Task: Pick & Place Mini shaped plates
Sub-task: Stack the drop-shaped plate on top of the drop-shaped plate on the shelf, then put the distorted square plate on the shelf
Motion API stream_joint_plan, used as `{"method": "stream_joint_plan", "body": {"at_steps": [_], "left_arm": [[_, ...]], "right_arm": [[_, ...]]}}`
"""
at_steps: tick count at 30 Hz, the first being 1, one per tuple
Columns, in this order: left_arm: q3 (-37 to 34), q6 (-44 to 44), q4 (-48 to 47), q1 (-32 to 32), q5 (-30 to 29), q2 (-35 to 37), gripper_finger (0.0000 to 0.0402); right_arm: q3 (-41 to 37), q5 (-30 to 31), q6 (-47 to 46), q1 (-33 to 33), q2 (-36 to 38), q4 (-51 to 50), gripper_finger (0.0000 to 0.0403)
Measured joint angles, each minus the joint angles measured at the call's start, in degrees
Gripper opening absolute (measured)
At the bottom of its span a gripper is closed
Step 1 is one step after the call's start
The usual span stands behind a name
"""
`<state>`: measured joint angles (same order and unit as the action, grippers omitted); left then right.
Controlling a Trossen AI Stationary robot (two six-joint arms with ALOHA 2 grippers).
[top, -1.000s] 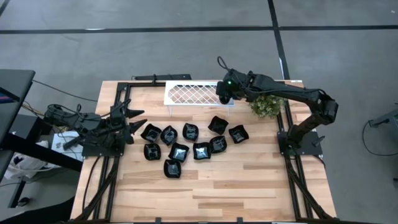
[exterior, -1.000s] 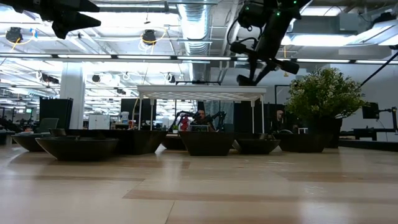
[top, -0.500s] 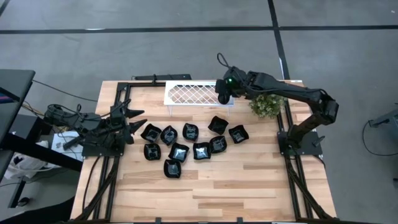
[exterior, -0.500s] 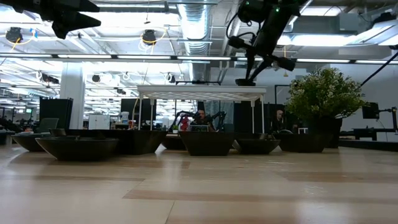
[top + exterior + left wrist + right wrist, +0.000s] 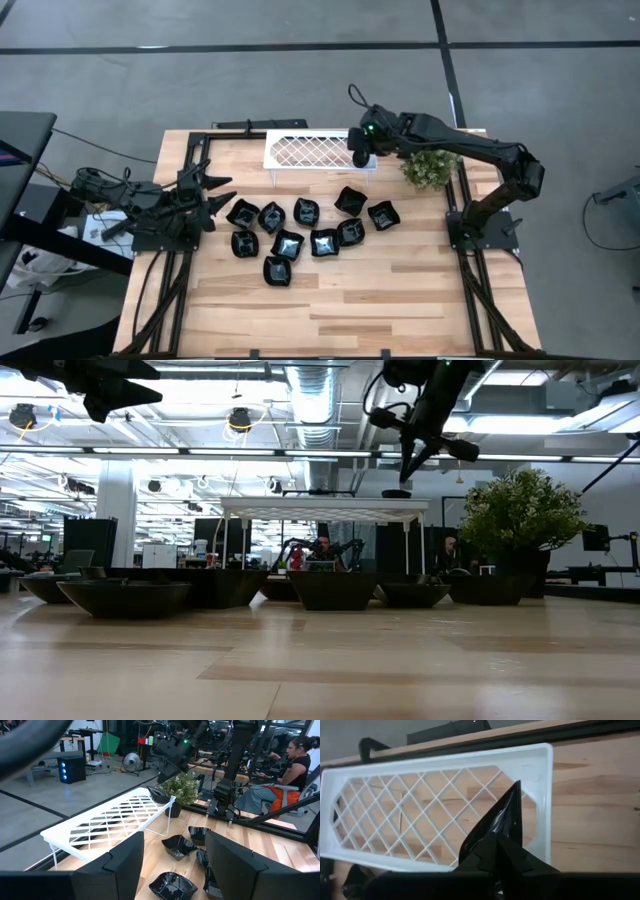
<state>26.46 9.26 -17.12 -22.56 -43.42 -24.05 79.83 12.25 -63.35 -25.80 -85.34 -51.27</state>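
Plates (image 5: 300,238): ten-odd black minis cluster mid-table, awaiting you. Left gripper (image 5: 205,192) parked at left edge beside them, jaws apart, empty. Farther back, one plate (image 5: 160,795) sits on white lattice tray's (image 5: 300,150) right end. Right gripper (image 5: 362,155) hovers above it, jaws together, nothing held. Judgement: one placed, most left.

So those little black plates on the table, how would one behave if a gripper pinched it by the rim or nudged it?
The mini shaped plates look rigid, so one would likely keep its shape when pinched. Their glossy finish suggests a rim grip could slip. They sit low and wide on the table, so a nudge would probably slide one into its neighbours, not tip it.
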Motion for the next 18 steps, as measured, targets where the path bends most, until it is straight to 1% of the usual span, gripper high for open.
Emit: {"method": "stream_joint_plan", "body": {"at_steps": [8, 12, 18], "left_arm": [[0.0, 0.0, 0.0, 0.01, 0.0, 0.0, 0.0214], [0.0, 0.02, 0.0, 0.02, 0.02, 0.0, 0.0214], [0.0, 0.01, 0.0, 0.01, 0.01, 0.0, 0.0214]], "right_arm": [[0.0, 0.48, 5.39, 2.6, 0.2, -0.15, 0.0001], [0.04, 0.09, 7.41, 5.4, 1.05, -1.08, 0.0001], [0.09, 0.15, 6.43, 11.27, 3.23, -3.34, 0.0001]]}}
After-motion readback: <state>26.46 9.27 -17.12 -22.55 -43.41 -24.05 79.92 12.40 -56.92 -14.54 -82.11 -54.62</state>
